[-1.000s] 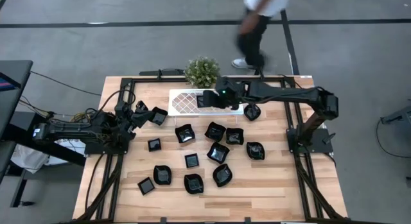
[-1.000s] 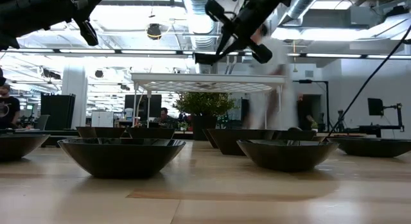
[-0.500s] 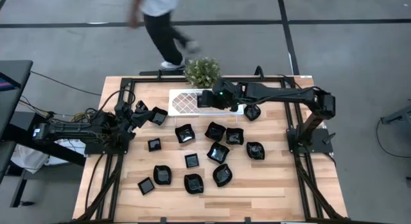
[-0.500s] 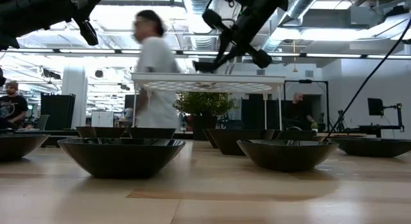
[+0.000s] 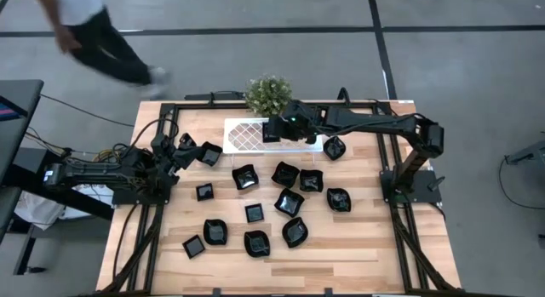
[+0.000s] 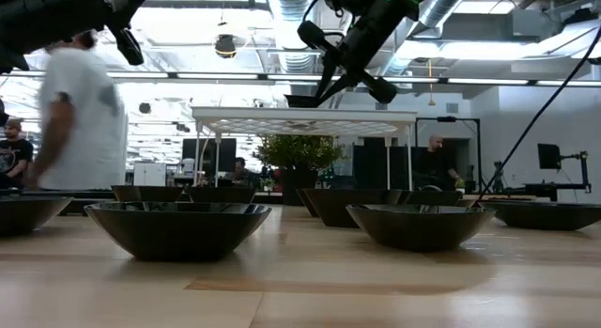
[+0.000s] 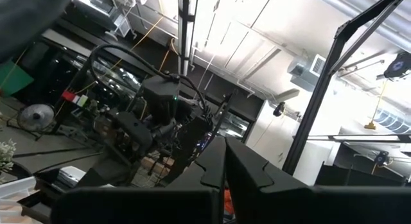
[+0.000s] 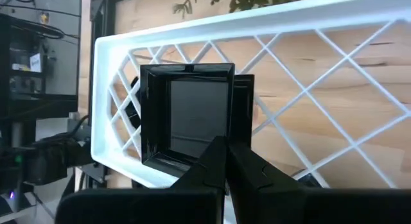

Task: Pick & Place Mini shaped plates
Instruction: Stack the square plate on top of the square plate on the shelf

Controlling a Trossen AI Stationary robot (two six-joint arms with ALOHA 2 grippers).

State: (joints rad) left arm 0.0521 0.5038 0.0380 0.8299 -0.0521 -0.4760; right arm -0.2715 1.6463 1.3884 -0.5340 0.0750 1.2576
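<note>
My right gripper (image 5: 282, 131) reaches in from the table's right, over the white lattice tray (image 5: 245, 136), and is shut on a square black plate (image 8: 187, 118). In the low view this plate (image 6: 302, 101) hangs just above the tray top (image 6: 235, 115). Several more black mini plates, such as one (image 5: 245, 177) and another (image 5: 295, 231), rest on their bases on the wooden table. My left gripper (image 5: 182, 146) is shut and held up off the table at the left. A plate (image 5: 210, 153) lies just beside it, untouched. My right gripper pinches the square plate by its rim (image 8: 218, 139) on the side nearest the wrist, close to a corner; the fingers (image 8: 209, 161) cover the exact spot. They come slanting down from the table's right. The plate is lifted clear above the tray, about level, hollow up.
A green potted plant (image 5: 267, 94) stands at the far edge behind the tray. One plate (image 5: 334, 148) lies by the tray's right end. A person (image 5: 85, 33) is on the floor beyond the far left corner. Bare wood is left along the near edge.
My right gripper has sunk a little toward the tray top with the square plate, which stays about level. Behind the table a person has walked from the right toward the left.
</note>
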